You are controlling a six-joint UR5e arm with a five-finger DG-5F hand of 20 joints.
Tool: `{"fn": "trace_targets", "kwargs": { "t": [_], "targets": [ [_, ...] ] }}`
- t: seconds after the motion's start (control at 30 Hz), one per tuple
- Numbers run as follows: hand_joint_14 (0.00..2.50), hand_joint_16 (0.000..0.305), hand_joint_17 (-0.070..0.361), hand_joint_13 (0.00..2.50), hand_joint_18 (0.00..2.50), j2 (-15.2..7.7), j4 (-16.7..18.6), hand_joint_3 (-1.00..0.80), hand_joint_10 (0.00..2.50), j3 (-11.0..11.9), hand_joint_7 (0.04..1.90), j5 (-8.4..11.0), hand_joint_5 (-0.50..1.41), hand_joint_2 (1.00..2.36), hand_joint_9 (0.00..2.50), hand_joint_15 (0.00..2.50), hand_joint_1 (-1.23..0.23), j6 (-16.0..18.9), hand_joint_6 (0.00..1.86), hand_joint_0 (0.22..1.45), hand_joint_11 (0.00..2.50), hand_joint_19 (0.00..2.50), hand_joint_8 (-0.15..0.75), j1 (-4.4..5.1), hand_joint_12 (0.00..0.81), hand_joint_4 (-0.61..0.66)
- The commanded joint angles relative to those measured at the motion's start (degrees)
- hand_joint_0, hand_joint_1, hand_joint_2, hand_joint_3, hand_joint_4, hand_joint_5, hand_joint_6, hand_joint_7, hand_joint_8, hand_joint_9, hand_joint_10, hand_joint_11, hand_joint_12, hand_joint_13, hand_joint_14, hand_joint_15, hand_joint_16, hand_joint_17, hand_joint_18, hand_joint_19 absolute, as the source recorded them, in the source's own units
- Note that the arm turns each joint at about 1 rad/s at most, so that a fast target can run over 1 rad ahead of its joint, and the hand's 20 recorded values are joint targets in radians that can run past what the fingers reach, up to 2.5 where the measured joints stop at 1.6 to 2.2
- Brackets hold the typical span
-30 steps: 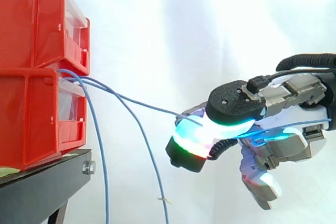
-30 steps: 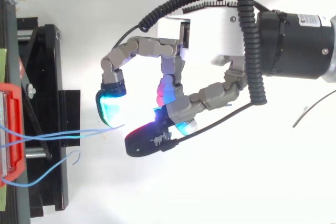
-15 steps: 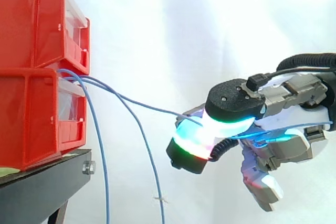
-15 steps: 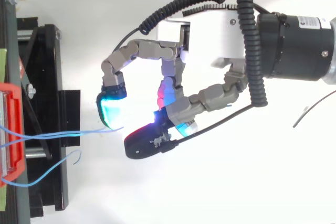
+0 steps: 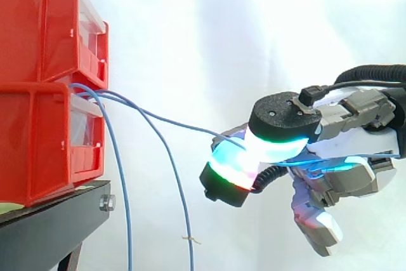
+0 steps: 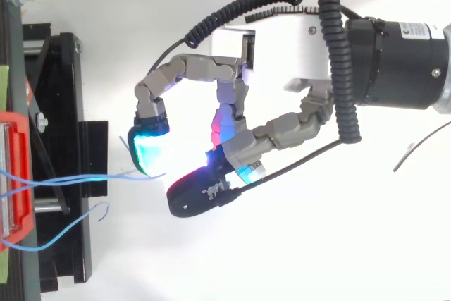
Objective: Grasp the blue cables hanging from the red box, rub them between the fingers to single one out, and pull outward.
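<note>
Between the glowing pads [image 5: 274, 147] of the hand [image 6: 282, 54], one blue cable [image 5: 177, 123] is pinched. In the side view an upper pad with a black back and a green-white glow sits on top of the strand. A lower pad lit cyan, green and red presses up from beneath. The fingers [image 6: 184, 68] are curled inward and clamp that strand between them.

The blue cables [image 5: 95, 95] come out at the front of the stacked red bins [image 5: 38, 138], from the gap where the upper bin sits on the lower one. The held strand runs from there in a shallow downward slope to the right and meets the pads well clear of the bins. It looks nearly straight, with only a slight sag. Two other cables drop from the same gap. One hangs steeply just beside the lower bin's front [image 5: 124, 207]; the other arcs farther out and then falls [image 5: 181, 207], passing left of the hand without touching it.

From above, thin blue strands [image 6: 70, 181] leave the bin at the left edge. They cross the black stand [image 6: 67, 103] and end just under the cyan-lit fingertip, between it and a black-backed pad. A loose cable end curls over the stand, apart from the fingers. A white curtain [image 5: 222, 30] hangs behind.
</note>
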Motion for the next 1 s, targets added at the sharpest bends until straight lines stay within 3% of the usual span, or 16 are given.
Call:
{"fn": "trace_targets", "kwargs": {
  "t": [0.0,0.97],
  "targets": [
    [0.02,0.065,0.147,1.3,1.14,0.1,0.0,-0.29,0.03,0.0,1.19,-0.01,-0.01,1.01,1.68,0.53,-0.66,0.0,0.81,0.56,0.74,0.56,0.33,0.0,0.47,-0.1],
    [0.02,0.056,0.125,1.31,1.13,0.1,0.0,-0.39,0.03,0.0,1.17,0.08,-0.01,1.01,1.69,0.55,-0.67,0.0,0.82,0.54,0.77,0.6,0.311,0.0,0.434,-0.11]
  ]
}}
